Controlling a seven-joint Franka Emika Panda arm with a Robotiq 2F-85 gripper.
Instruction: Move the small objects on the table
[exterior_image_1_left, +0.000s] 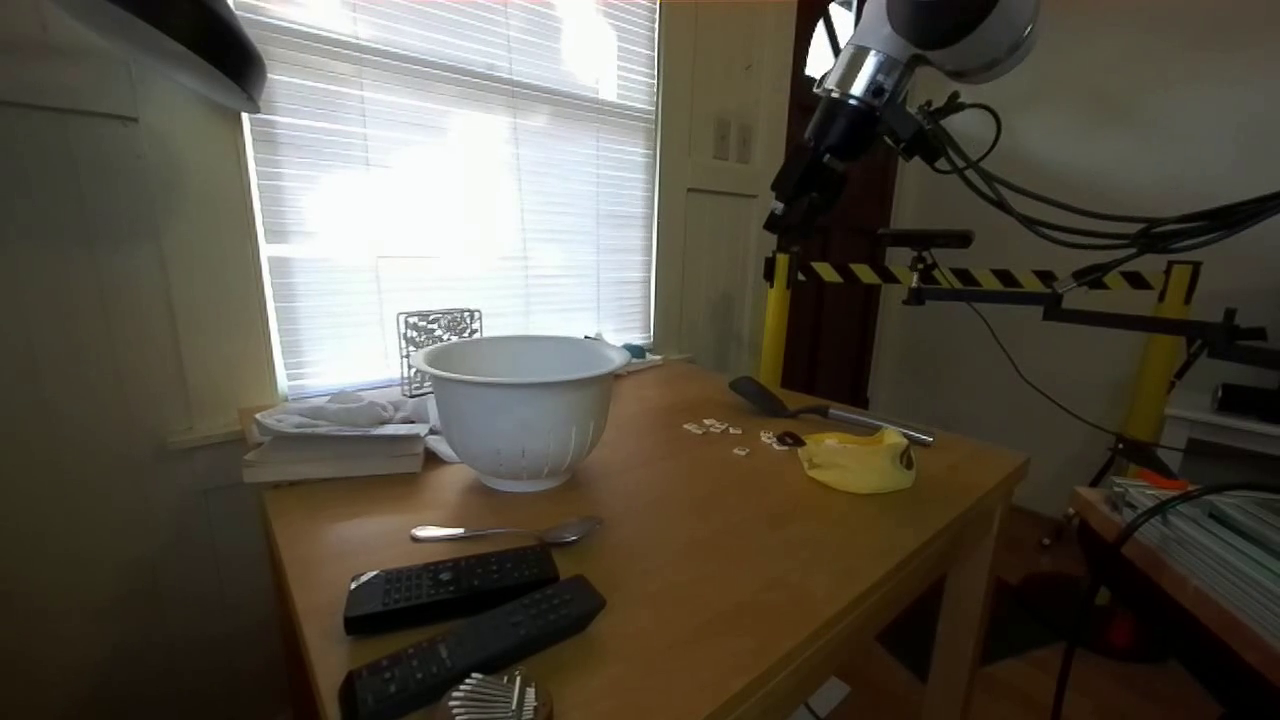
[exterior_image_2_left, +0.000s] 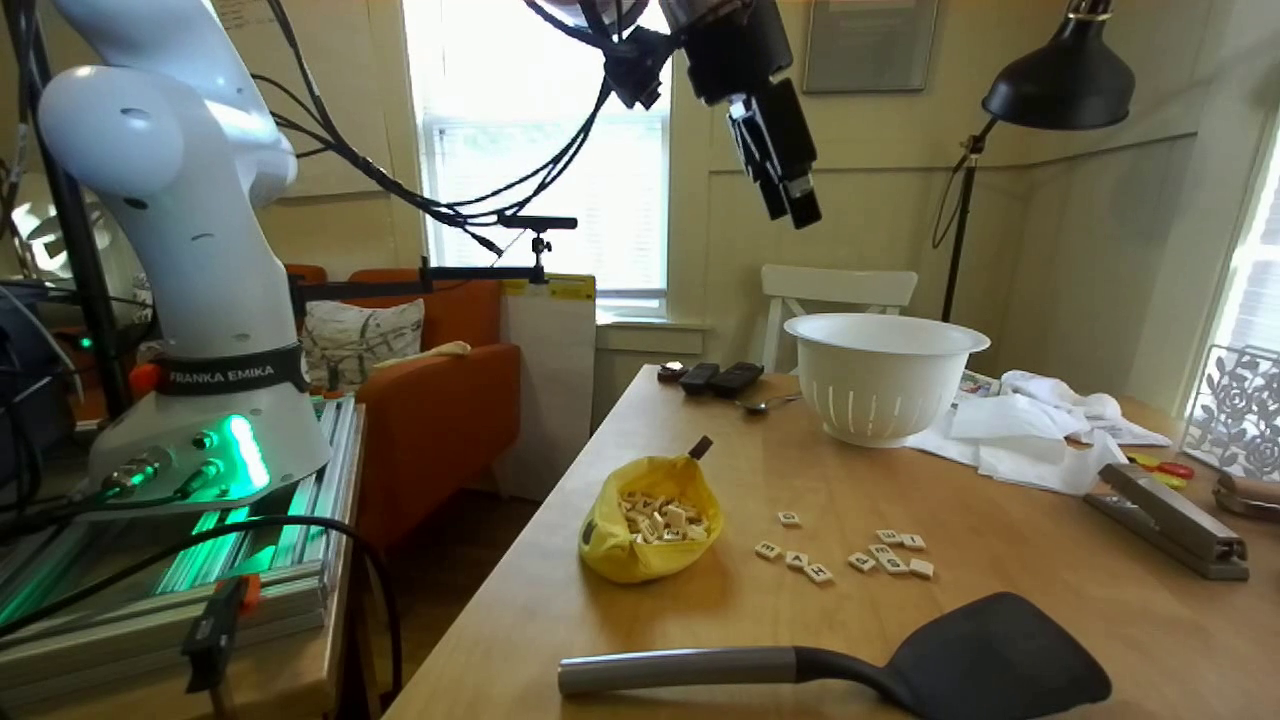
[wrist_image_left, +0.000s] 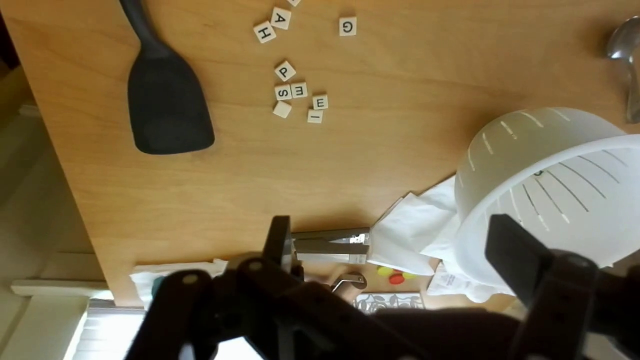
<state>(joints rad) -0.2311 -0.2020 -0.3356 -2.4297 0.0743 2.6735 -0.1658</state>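
Letter tiles (exterior_image_2_left: 861, 562) lie loose on the desk (exterior_image_1_left: 690, 560) just beside the yellow pouch (exterior_image_2_left: 630, 563), and more are heaped inside it, where its wall hides how deep they go. A dark strip (exterior_image_2_left: 700, 448) at the pouch's rim is hard to make out. Of the loose ones, G, A, H, P and S can be read in the wrist view; one shows a blank face, and another is cut off by the upper edge. Also near the pouch is a black spatula (wrist_image_left: 170, 107), its handle cut off there too. Well apart from the pouch sit a stapler (exterior_image_2_left: 1170, 515), one end behind the fingers (wrist_image_left: 276, 242) in the wrist view, and a white colander (exterior_image_2_left: 880, 395), one side cut off there. The fingers stand wide apart, higher than the pouch and well clear of it; the arm (exterior_image_1_left: 950, 35) above them is cut off in both exterior views. Farther still from the pouch come a spoon (exterior_image_2_left: 763, 406), partly hidden behind the colander in an exterior view, two remote controls (exterior_image_1_left: 455, 590), and a small pronged thing (exterior_image_1_left: 497, 695) cut off by a lower edge. Beyond, the window (exterior_image_1_left: 430, 250) is washed out by glare.
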